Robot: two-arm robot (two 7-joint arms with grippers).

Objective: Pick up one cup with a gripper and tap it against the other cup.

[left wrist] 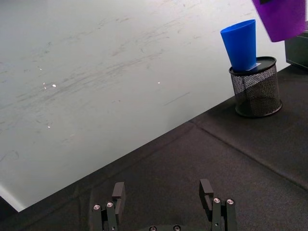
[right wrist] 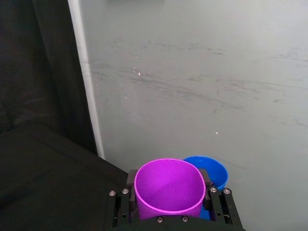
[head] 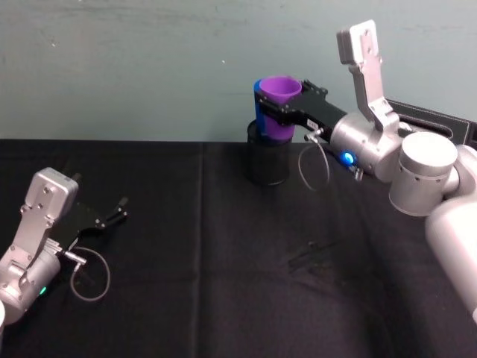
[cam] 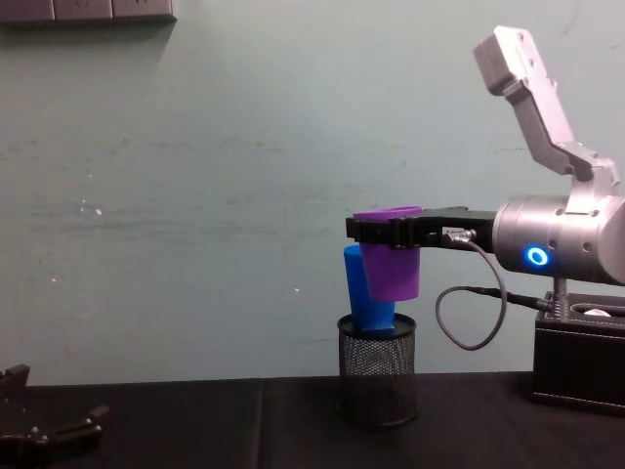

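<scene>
My right gripper (cam: 383, 231) is shut on the purple cup (cam: 392, 260) and holds it upright in the air near the back wall. The blue cup (cam: 359, 293) stands on a black mesh cylinder (cam: 377, 382) on the table. The purple cup hangs close beside the blue cup's upper part and slightly higher. The left wrist view shows a narrow gap between the purple cup (left wrist: 284, 19) and the blue cup (left wrist: 240, 44). From the right wrist I look down into the purple cup (right wrist: 168, 188), with the blue cup's rim (right wrist: 214, 169) just behind it. My left gripper (head: 115, 212) is held open a little above the table at the front left.
A black cloth (head: 223, 283) covers the table. A black box (cam: 578, 363) stands at the back right under my right arm. The pale wall (head: 149, 67) rises right behind the mesh cylinder (head: 267, 160). A loose cable (head: 89, 272) loops beside the left arm.
</scene>
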